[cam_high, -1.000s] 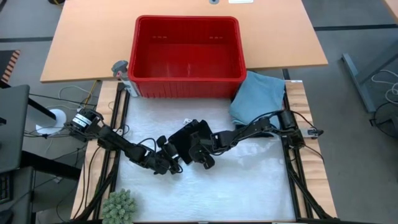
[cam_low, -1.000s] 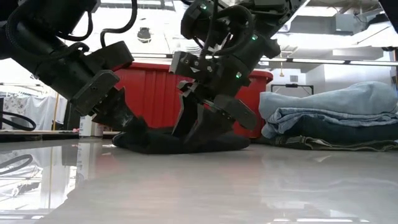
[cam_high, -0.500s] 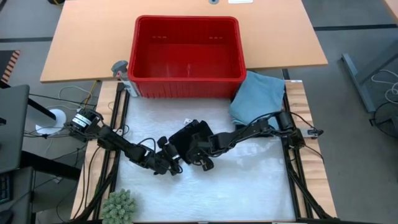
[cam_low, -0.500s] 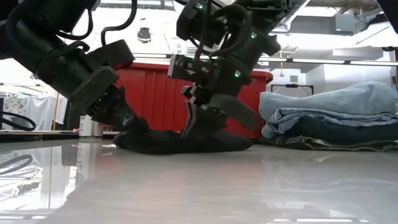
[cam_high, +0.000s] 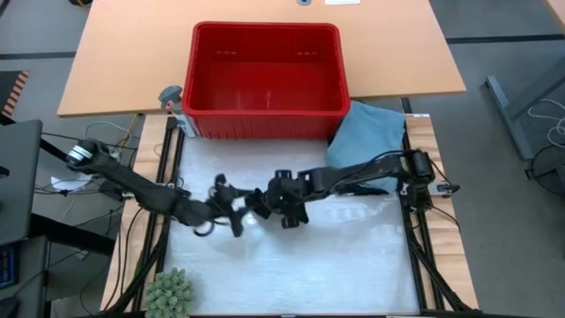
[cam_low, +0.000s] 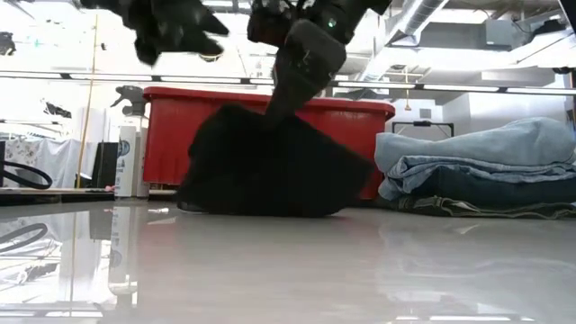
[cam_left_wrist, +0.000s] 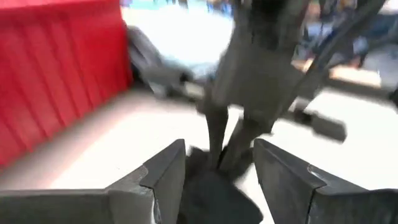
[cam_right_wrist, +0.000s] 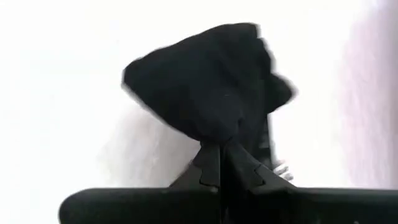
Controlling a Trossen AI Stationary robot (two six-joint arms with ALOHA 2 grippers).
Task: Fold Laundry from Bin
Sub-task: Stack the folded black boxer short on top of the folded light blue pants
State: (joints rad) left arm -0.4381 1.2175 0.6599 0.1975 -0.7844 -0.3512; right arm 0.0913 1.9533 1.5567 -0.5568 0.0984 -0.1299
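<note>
Near the middle of the white table [cam_high: 353, 265], just in front of the red bin [cam_high: 266, 79], the right gripper [cam_high: 281, 196] is clenched on a black garment [cam_low: 270, 166], pinching it by its upper edge. From above, that garment is almost wholly hidden under the two arms, so little of its shape can be read there; the low view shows it plainly, hanging from the pinch as a dark, roughly triangular drape whose point is at the gripper and whose wide lower hem rests on the tabletop. Its long axis there runs across the table, side to side along the hem, while the peak points upward toward the right gripper [cam_low: 301, 67]. The right wrist view adds what neither other camera gives: the two dark fingers [cam_right_wrist: 217, 165] pressed tight together with the black cloth [cam_right_wrist: 205, 81] bunched just past their tips, white table behind it. The left gripper [cam_high: 231, 205] sits just beside the right one, raised off the table; the left wrist view shows its own fingers [cam_left_wrist: 165, 177] parted with nothing between them, looking toward the right arm and the dark cloth [cam_left_wrist: 214, 190] below it. Only the low view shows the folded stack of blue garments [cam_low: 477, 166] in layers; from above it reads as one light blue piece [cam_high: 366, 137] beside the bin's right corner.
</note>
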